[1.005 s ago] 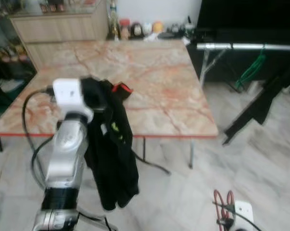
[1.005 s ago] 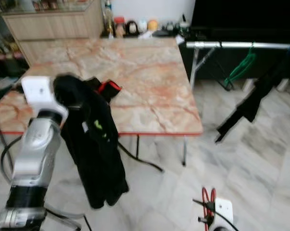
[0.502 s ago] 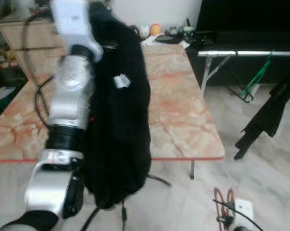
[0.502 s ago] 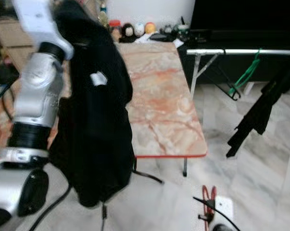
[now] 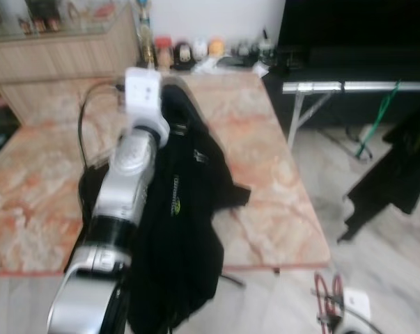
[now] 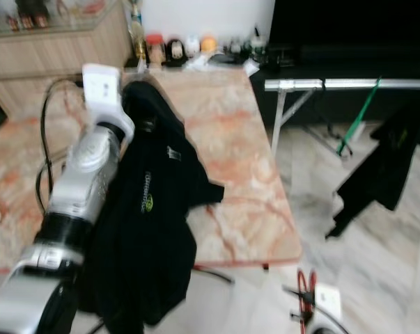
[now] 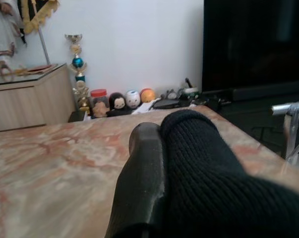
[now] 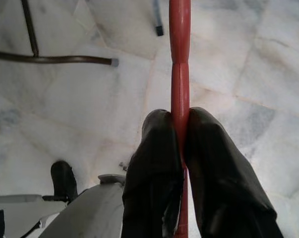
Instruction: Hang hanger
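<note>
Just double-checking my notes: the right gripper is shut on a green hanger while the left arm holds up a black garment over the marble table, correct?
Not quite. The hanger is red, not green, as the right wrist view shows, pinched by the right gripper. The left gripper does hold the black garment over the marble table.

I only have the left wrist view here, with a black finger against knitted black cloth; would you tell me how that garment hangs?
Observer: The black garment drapes from the left gripper down beside the raised left arm, past the marble table edge.
Operator: Thank you. Is there a rail nearby?
Observer: Yes, a silver rail stands to the right of the table, with dark clothing on it.
Operator: And what is the right gripper doing?
Observer: The right gripper is shut on a red hanger, low over the tiled floor.
</note>
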